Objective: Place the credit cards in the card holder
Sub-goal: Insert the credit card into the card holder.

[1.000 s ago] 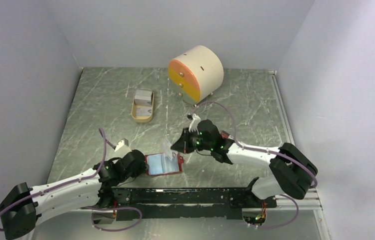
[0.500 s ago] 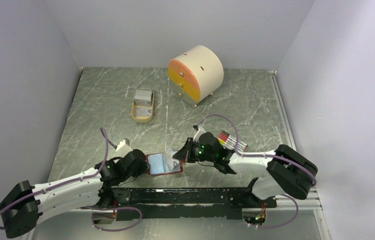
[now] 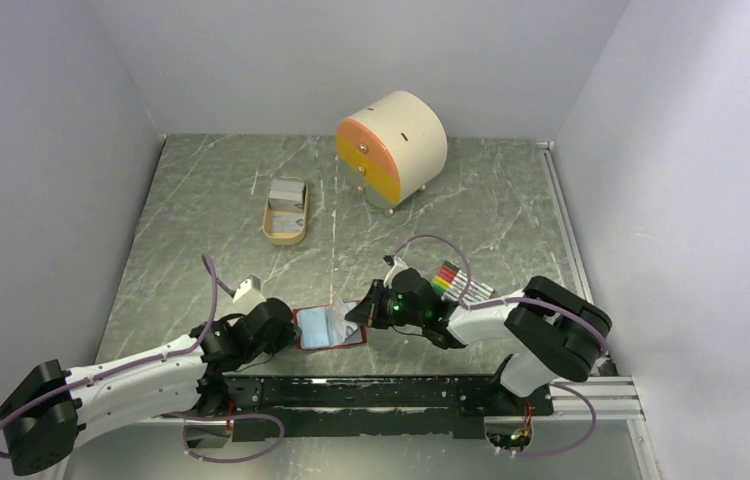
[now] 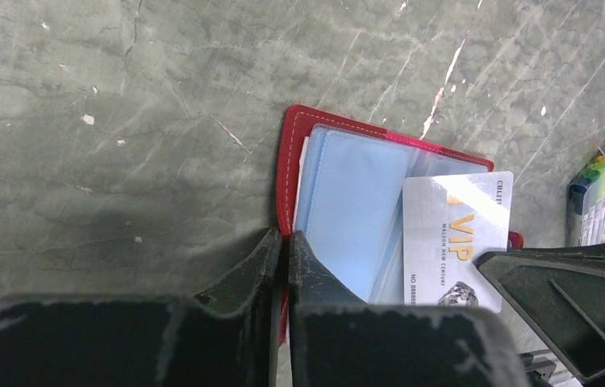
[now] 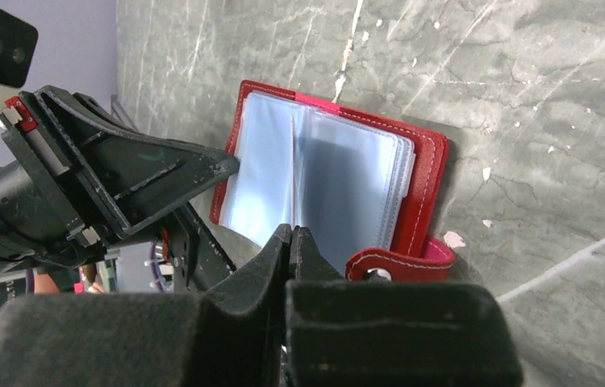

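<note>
Brings the right gripper (image 3: 356,310) down and slightly toward the near side over the past second, from a raised carry above the card holder (image 3: 329,328) to a low pose at its right edge. Holds the silver VIP card (image 4: 456,234) tilted up over the right-hand pale blue pockets, as seen from both wrists. Suggests insertion only just starting. Puts the card at the holder but not visibly inside a sleeve yet.

Keeps the right jaws pressed fully together, apparently still pinching the card's near edge. Hides the exact contact point behind the fingers. Stretches the right arm low across the table (image 3: 201,200) toward the left, forearm passing just beside the rainbow marker bundle (image 3: 461,282), wrist pitched down so the fingertips meet just above the pockets, near the snap tab (image 5: 396,264).

Clamps the left gripper (image 3: 289,332) tight on the holder's left red cover edge, pinning the wallet open and flat on the marbled surface. Reaches the left arm in from the near-left corner, forearm low, barely shifted from a second ago.

Leaves what look like further cards (image 3: 289,190) in the tan oval tray (image 3: 284,235), well apart toward the back and near the round drawer cabinet (image 3: 391,150). Probably calls next for sliding the card's leading edge under a pocket lip.
</note>
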You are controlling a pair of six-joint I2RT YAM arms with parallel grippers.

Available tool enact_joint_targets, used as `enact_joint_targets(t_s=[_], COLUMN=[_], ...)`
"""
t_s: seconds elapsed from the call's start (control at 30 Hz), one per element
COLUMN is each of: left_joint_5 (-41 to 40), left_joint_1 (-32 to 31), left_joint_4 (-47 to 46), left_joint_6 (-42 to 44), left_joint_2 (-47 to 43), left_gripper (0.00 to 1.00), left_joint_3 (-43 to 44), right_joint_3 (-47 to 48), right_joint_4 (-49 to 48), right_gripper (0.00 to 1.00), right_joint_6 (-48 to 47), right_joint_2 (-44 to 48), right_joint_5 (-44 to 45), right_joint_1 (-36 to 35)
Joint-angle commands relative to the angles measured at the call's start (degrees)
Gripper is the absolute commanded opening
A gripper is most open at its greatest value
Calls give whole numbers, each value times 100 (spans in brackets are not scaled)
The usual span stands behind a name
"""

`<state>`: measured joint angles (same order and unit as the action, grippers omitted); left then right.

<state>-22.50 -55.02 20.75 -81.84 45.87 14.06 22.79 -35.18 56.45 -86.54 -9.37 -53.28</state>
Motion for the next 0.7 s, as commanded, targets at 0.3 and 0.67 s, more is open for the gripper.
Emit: enact_joint_targets(t_s=[0.3,0.67], left_joint_5=[105,208], left_joint_1=[-37,-39], left_joint_4=[-41,-145], left_joint_6=[63,90], left_joint_2=[-59,11], left_gripper=[9,9], left_joint_3=[0,26], right_joint_3=[-225,-432], right_joint_4=[-1266,-2185], right_gripper=[0,0], right_joint_6=[290,658], right_joint_2=[-685,-1044], right_joint_5=[-236,29], right_joint_1=[-7,-16])
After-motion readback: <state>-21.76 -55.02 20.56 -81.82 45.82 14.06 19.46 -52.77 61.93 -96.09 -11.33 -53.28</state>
